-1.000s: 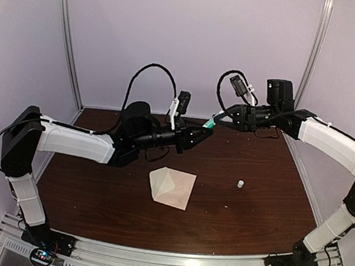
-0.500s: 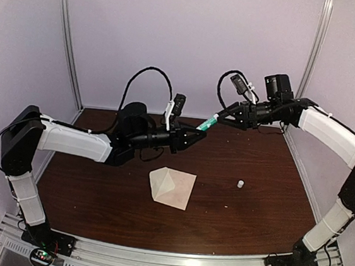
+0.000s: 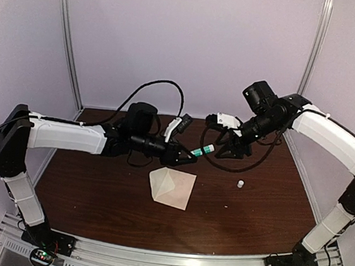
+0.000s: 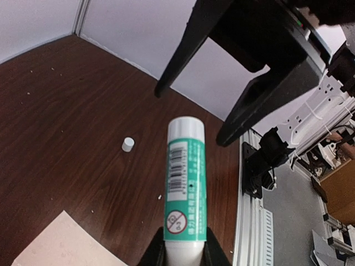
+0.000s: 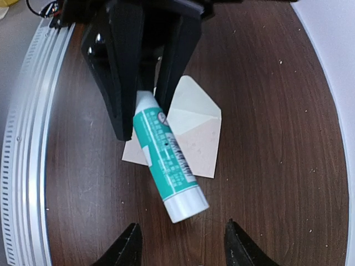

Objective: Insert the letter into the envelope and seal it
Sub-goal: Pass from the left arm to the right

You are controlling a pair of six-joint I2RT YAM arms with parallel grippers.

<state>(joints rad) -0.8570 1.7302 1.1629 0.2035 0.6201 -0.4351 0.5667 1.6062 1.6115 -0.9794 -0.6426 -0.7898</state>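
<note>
From up top, the left end effector [image 3: 187, 158] was clamped on the back end of a teal glue stick [image 3: 202, 151], holding it out over the middle of the desk [image 3: 95, 191]. The right end effector [image 3: 228, 148] sat just off the stick's free end with its fingers spread and nothing in them. The envelope [image 3: 173, 188] lay flat on the desk below and a bit nearer, with no arm touching it. A small white cap-like bit [image 3: 240, 184] sat off to its right.

The left wrist cam showed the glue stick [image 4: 186, 183] pinched at its base, white tip pointing at the other arm's two black fingers [image 4: 266, 94], which were wide apart and not touching it.

The right wrist cam looked down past its own parted fingertips [image 5: 127, 246] at the stick and the envelope [image 5: 197, 141], which had its triangular flap folded back open.

I couldn't see the letter as a separate sheet anywhere, so my guess was it was already tucked inside, though I couldn't tell for sure. That'd leave gluing the flap and pressing it shut.
</note>
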